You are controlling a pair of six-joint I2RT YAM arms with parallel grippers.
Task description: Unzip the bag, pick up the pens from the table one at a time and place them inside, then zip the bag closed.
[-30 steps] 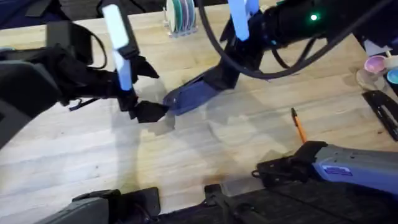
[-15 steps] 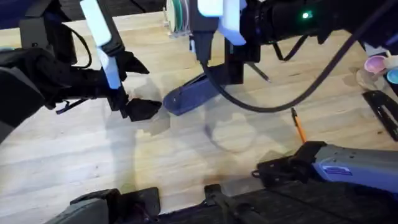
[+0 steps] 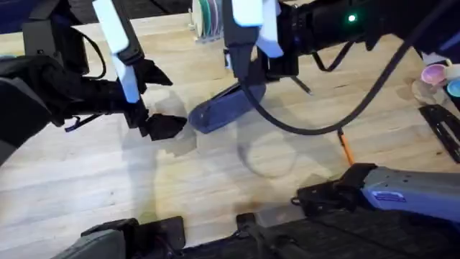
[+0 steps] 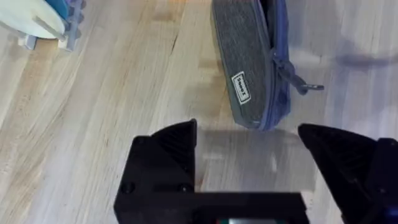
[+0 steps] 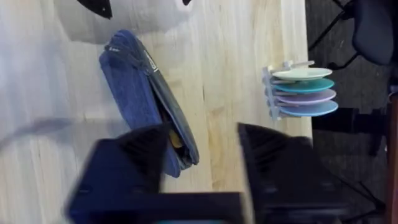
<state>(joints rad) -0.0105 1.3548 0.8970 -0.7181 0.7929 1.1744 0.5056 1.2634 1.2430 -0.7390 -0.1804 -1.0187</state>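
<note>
The blue-grey bag (image 3: 219, 108) lies slanted on the pale wooden table (image 3: 108, 187), its zipper pull (image 4: 300, 84) hanging at the near end. My left gripper (image 3: 162, 127) is open just short of that end (image 4: 249, 68), with nothing between its fingers (image 4: 168, 146). My right arm reaches across from the right, and its gripper (image 5: 202, 155) hovers, closing, above the bag's far end (image 5: 137, 93). A small orange-brown bit (image 5: 175, 138) shows at the bag's seam. One orange pen (image 3: 346, 147) lies to the right of the bag. A thin dark pen (image 3: 301, 85) lies under the right arm.
A rack of coloured plates (image 3: 208, 18) stands at the table's far edge behind the bag. Pink and blue small things (image 3: 437, 75) and a black tool (image 3: 442, 126) sit at the right edge. Bare wood stretches in front of the bag.
My right arm has swung left, bringing its gripper over the bag's far end. My left gripper has drawn back a little to the left. The bag and orange pen have stayed put.
</note>
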